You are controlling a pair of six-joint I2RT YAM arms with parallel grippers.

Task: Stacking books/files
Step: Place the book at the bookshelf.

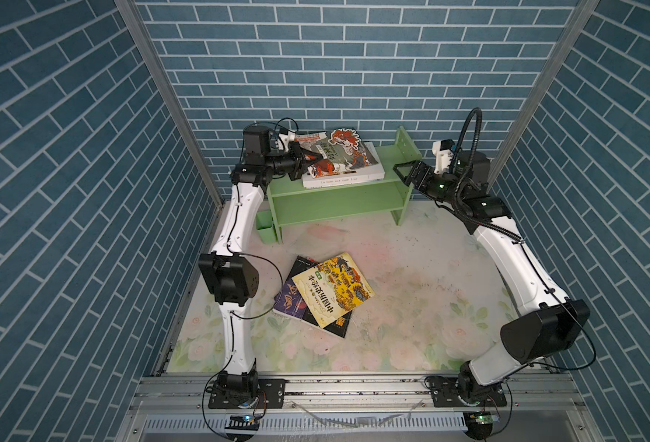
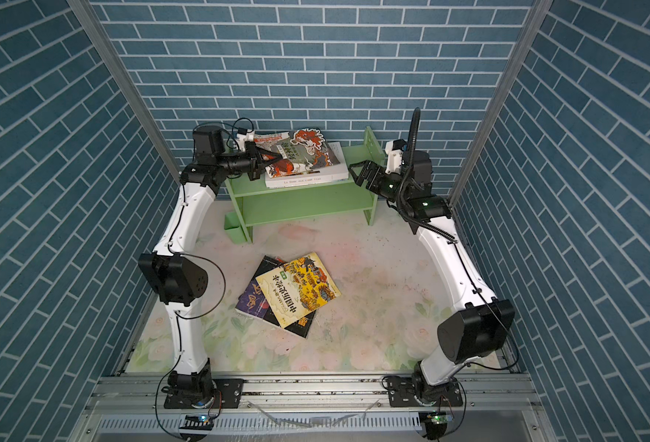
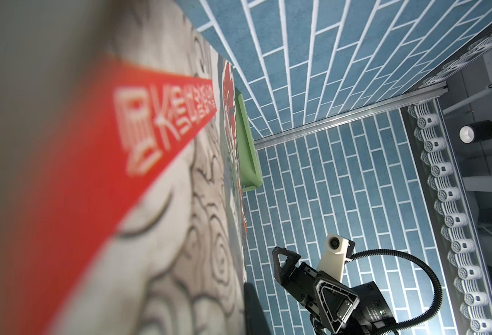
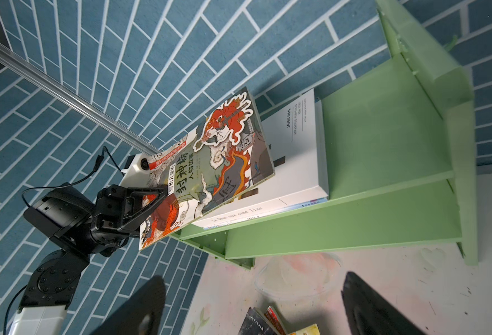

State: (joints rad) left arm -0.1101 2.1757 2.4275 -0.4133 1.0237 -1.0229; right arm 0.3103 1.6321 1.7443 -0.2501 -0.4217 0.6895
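- The right wrist view shows it best: the left gripper [image 4: 158,200] pinches the left end of the red-green beast book [image 4: 210,162], above the green shelf [image 4: 384,145]. The rest of that book lies across the white book [image 4: 297,150] on the shelf's top.
- The left wrist view shows that cover only as a close blur. It also shows the right gripper [image 3: 308,278] off the shelf's other end, fingers spread and gripping nothing.
- Only the top views show the whole pile in front of the shelf: the yellow book [image 1: 333,289] on a purple book [image 1: 289,300] and a black book [image 1: 331,327].
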